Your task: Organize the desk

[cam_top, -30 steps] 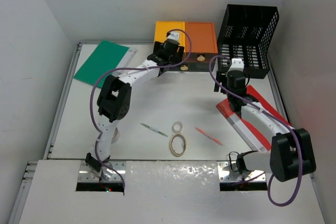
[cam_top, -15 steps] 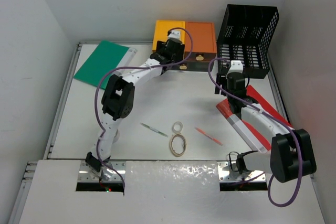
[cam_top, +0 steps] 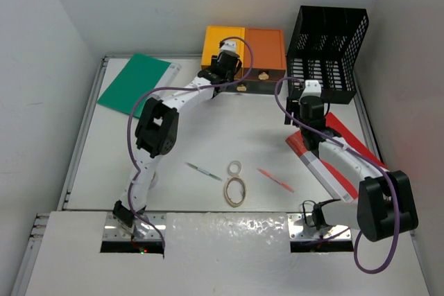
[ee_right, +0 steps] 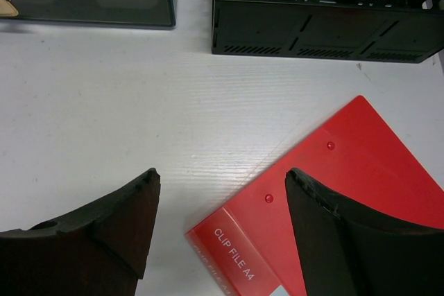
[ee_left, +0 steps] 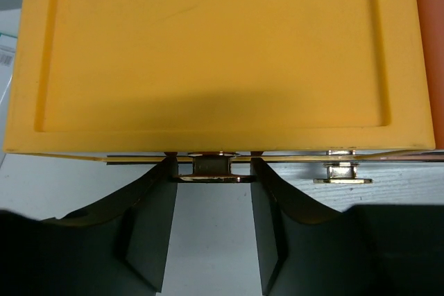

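The desk [cam_top: 208,129] is a white tabletop. At its back stands a drawer unit with a yellow top [ee_left: 215,53] and an orange half [cam_top: 267,48]. My left gripper [ee_left: 211,171] reaches under the yellow top's front edge, its two fingers shut against the sides of a brass drawer knob [ee_left: 211,177]. In the top view this gripper [cam_top: 223,67] sits against the yellow box [cam_top: 220,36]. My right gripper [ee_right: 222,178] hovers open over the corner of a red clip file [ee_right: 347,192], holding nothing.
A black mesh basket [cam_top: 326,43] stands at the back right and a green folder [cam_top: 132,82] at the back left. A green pen [cam_top: 203,170], a red pen [cam_top: 275,179] and rubber rings [cam_top: 235,190] lie near the front. A second brass knob [ee_left: 342,175] shows to the right.
The left gripper's jaws have closed in from wide open onto the brass knob, and the arm has edged toward the drawer unit. The right arm has hardly moved.
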`<action>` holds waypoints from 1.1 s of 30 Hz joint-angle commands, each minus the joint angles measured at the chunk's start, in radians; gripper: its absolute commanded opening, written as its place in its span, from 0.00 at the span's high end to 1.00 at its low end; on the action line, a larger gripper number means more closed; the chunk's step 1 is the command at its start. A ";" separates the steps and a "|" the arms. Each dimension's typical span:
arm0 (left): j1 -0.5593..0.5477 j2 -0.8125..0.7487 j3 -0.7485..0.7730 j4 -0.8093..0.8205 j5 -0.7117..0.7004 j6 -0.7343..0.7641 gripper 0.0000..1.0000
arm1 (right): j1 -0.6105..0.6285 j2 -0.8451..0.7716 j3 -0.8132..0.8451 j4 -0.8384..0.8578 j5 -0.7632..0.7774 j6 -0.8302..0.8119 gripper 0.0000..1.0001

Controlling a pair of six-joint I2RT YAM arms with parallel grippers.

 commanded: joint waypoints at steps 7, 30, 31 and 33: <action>-0.004 -0.020 0.031 0.008 0.023 0.003 1.00 | -0.001 -0.031 -0.009 0.041 0.009 -0.006 0.29; -0.050 -0.417 -0.451 -0.130 0.184 -0.060 1.00 | -0.002 -0.018 0.024 -0.025 -0.158 -0.009 0.30; -0.054 -0.428 -0.463 -0.127 0.178 -0.058 1.00 | -0.002 -0.018 0.026 -0.031 -0.169 -0.012 0.30; -0.071 -0.461 -0.495 -0.123 0.167 -0.058 1.00 | -0.001 -0.018 0.035 -0.050 -0.207 -0.023 0.29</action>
